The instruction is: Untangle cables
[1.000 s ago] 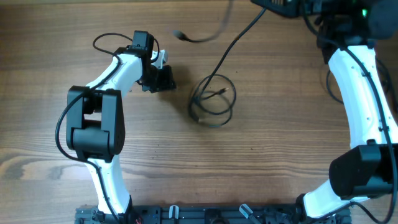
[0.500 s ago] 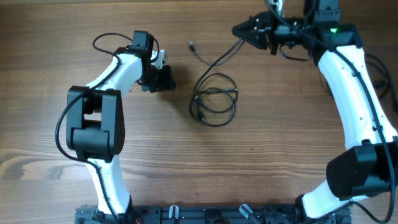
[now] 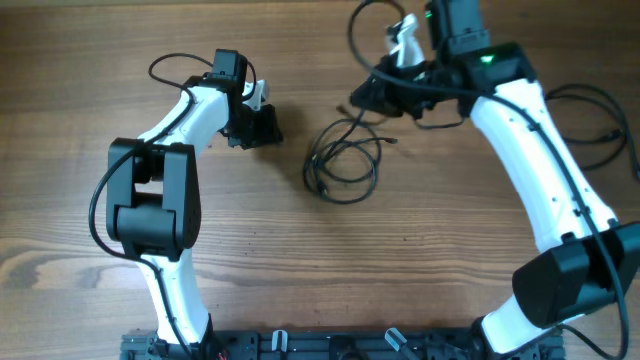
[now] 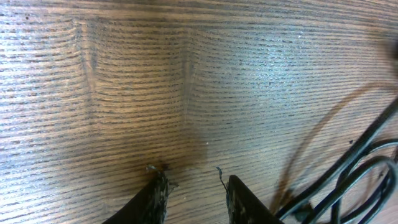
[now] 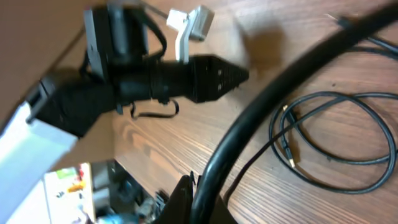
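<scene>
You are looking at a wooden table (image 3: 300,260) that fills the whole overhead view, its brown boards running left to right with wavy grain and a darker swirl low on the left. Along its near edge runs a dark rail (image 3: 330,345) with small clamps on it. The light is soft and even, leaving a pale sheen on the wood in the left wrist view. Past the table's edge in the right wrist view you get blurred brown, white and black shapes and small spots of green, orange and red.
</scene>
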`<action>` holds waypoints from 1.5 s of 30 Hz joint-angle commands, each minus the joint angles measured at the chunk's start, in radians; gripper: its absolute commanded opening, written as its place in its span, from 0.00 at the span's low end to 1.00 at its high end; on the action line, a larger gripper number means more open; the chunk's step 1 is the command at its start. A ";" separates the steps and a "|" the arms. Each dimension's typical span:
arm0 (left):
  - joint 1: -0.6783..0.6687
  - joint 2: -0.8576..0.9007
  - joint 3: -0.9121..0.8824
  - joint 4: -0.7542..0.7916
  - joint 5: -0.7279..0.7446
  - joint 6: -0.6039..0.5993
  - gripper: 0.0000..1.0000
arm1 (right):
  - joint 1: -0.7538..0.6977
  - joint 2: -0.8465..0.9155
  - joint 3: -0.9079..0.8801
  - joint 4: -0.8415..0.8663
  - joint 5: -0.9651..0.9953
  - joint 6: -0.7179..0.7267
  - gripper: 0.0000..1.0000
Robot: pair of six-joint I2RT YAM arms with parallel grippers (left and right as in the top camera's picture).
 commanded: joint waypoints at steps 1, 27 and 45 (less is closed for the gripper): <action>-0.003 0.014 -0.025 -0.005 -0.037 -0.009 0.33 | 0.002 0.005 0.006 -0.026 0.145 -0.048 0.04; -0.053 -0.333 0.003 -0.064 0.262 -0.006 0.49 | -0.137 0.003 0.007 -0.037 -0.031 -0.299 0.04; -0.190 -0.344 0.003 0.145 0.515 0.069 0.61 | -0.127 0.003 0.007 0.042 -0.108 -0.151 0.04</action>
